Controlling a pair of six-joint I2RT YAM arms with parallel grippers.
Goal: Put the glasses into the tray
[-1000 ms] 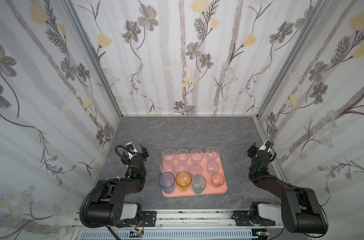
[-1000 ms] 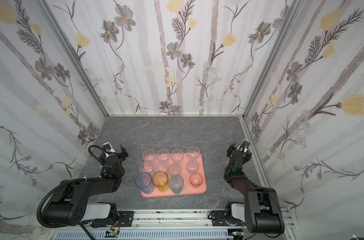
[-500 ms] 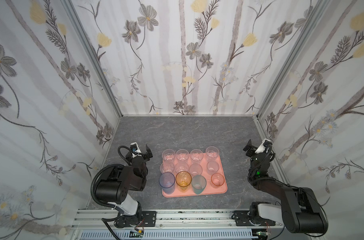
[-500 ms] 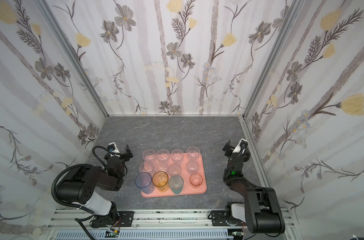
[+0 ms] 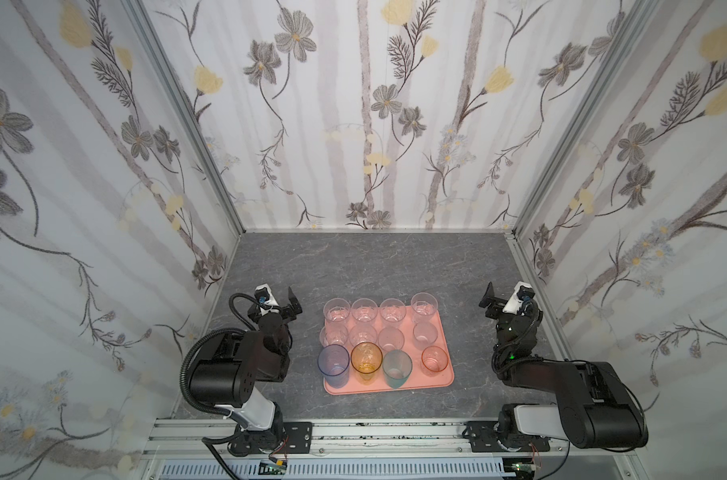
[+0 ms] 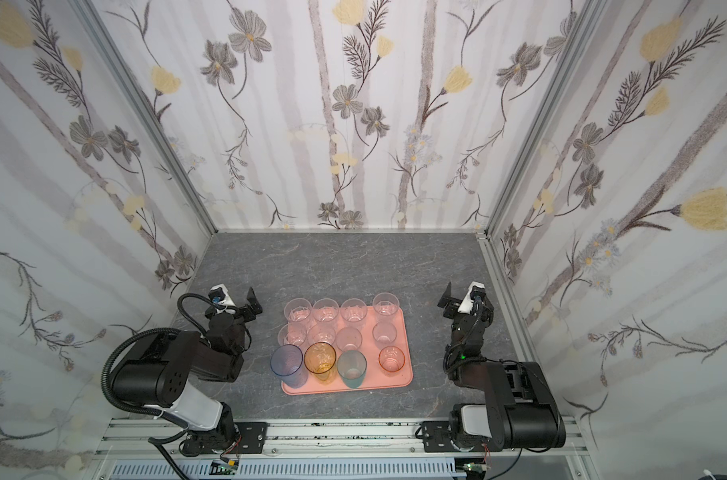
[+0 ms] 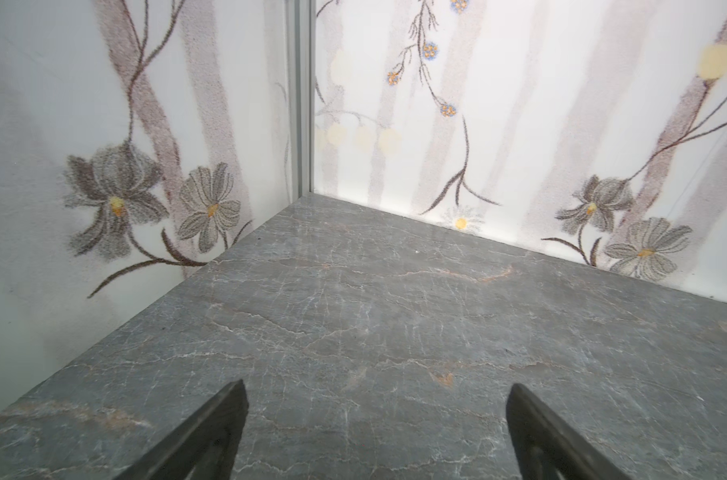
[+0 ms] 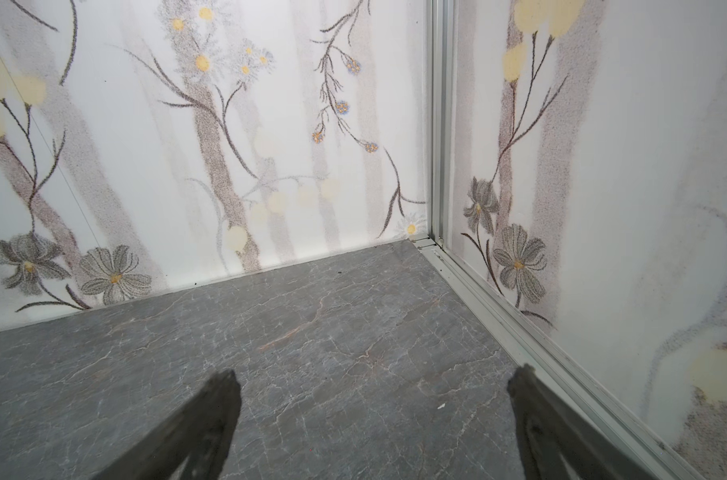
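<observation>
Behind tray [image 5: 420, 381]: I see bare tabletop [image 5: 374, 266] to back wall [image 5: 374, 124], wide open.
On tray: glasses [image 5: 390, 337] packed close in 3 rows, access from above only.
L of tray: narrow strip, left arm [image 5: 245, 365] blocks.
R of tray: wider strip, clear up to right arm [image 5: 519, 345].

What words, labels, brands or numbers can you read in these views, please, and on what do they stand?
None can be read. The tumblers and the salmon-pink tray carry no print, and the wallpaper shows only flowers.
Any marking on the small circuit board at the front rail is too small to read.
</observation>
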